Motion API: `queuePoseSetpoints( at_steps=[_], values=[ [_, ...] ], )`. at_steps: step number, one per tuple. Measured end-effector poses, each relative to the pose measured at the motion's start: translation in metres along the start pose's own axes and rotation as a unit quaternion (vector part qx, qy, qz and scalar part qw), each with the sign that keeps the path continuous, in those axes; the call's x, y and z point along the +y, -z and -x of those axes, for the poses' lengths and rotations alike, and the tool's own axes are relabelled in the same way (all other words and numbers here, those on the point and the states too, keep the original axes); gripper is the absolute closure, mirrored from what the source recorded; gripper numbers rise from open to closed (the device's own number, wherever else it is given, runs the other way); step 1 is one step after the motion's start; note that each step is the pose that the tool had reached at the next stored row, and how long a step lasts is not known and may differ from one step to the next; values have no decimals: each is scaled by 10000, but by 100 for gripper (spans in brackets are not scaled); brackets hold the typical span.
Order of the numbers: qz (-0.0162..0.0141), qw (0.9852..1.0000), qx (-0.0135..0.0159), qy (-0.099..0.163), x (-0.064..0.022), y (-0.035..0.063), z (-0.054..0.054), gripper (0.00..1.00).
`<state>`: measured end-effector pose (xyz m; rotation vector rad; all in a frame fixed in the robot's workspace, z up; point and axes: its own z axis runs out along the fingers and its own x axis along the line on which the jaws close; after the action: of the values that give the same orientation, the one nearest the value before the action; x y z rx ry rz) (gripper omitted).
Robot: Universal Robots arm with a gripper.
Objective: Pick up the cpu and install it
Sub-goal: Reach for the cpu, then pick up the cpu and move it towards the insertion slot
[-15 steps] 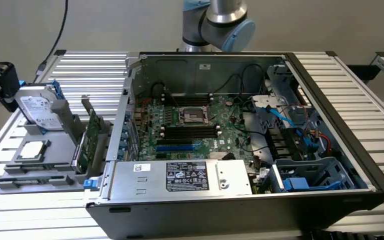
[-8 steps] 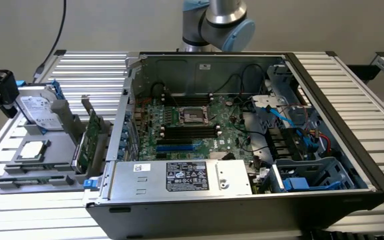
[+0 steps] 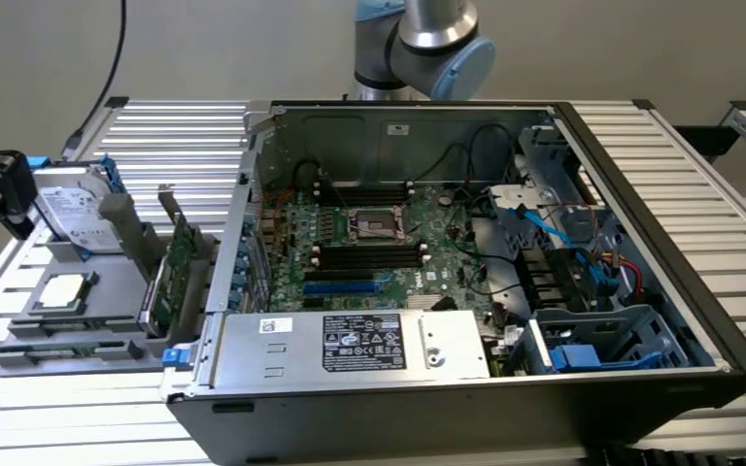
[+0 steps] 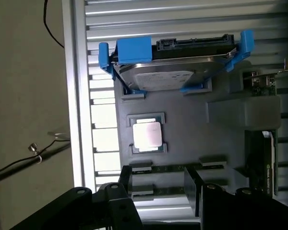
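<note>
By my reading, nothing of the task is done yet. The cpu (image 4: pixel 147 134) lies flat, silver top up, in its square recess in the grey holder (image 4: pixel 182 129). The holder sits on the table (image 3: pixel 684 165) at the exterior view's left, right beside the open computer case (image 3: pixel 412 427). The hard drive (image 4: pixel 173 72) in its blue frame stands propped on the same holder, just beside the cpu. The gripper (image 4: pixel 158 173) hangs over the holder near the cpu without touching it. Its jaws are spread, with nothing between them. Inside the case, the socket (image 3: pixel 376 225) on the motherboard (image 3: pixel 288 252) looks empty. Both the pick-up and the install are left to do.
</note>
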<state>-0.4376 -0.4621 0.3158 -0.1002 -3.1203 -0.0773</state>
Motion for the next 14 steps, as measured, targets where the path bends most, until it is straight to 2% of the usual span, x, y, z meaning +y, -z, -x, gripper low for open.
queuePoseSetpoints(
  at_steps=[14],
  values=[
    [-2, 9999, 4, 106, 12, -256, 3, 44]
  ],
)
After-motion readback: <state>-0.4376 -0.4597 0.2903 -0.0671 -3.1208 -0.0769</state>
